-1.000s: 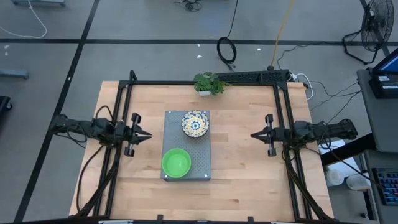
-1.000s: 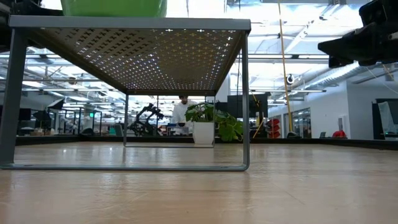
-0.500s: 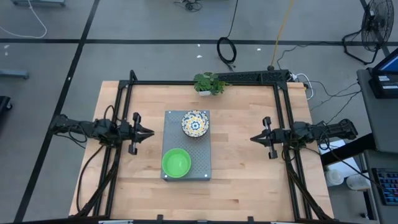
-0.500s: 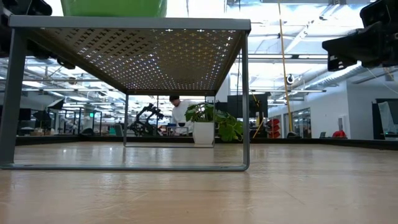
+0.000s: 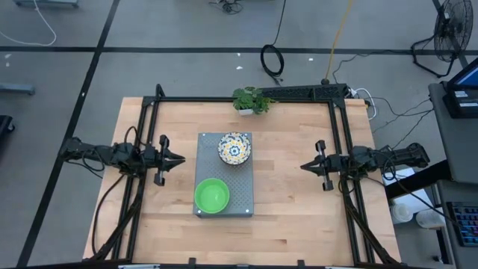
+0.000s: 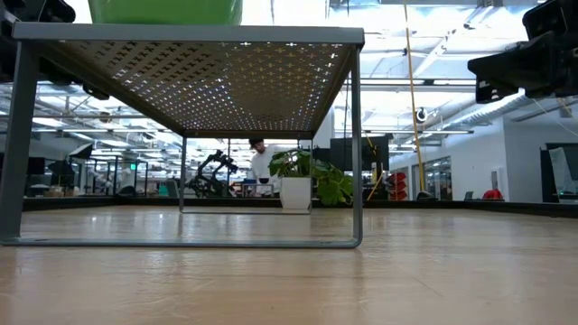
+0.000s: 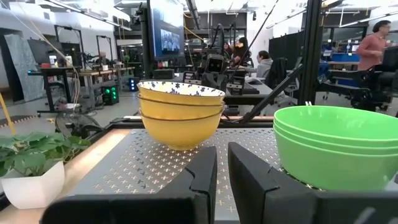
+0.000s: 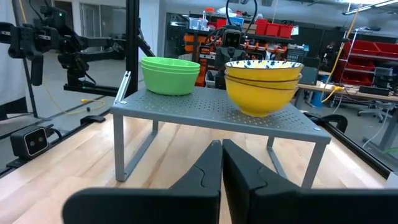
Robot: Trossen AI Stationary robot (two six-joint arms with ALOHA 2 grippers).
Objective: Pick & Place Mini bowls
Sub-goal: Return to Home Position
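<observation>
Left gripper point(image 5: 178, 159) hovered just beside the grey shelf point(image 5: 243, 187), fingers pinched together, empty. Right gripper point(image 5: 304, 165) faced it from farther off, closed too, holding nothing. Between them on the shelf sat the stacked patterned bowls point(image 5: 234, 149), with the stacked green bowls point(image 5: 211, 196) alongside.

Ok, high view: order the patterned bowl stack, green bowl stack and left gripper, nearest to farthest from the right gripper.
From the right gripper at the table's right:
1. Patterned bowl stack, on the grey shelf, at the end by the plant.
2. Green bowl stack, at the shelf's other end.
3. Left gripper, beyond the shelf, table's left.
</observation>
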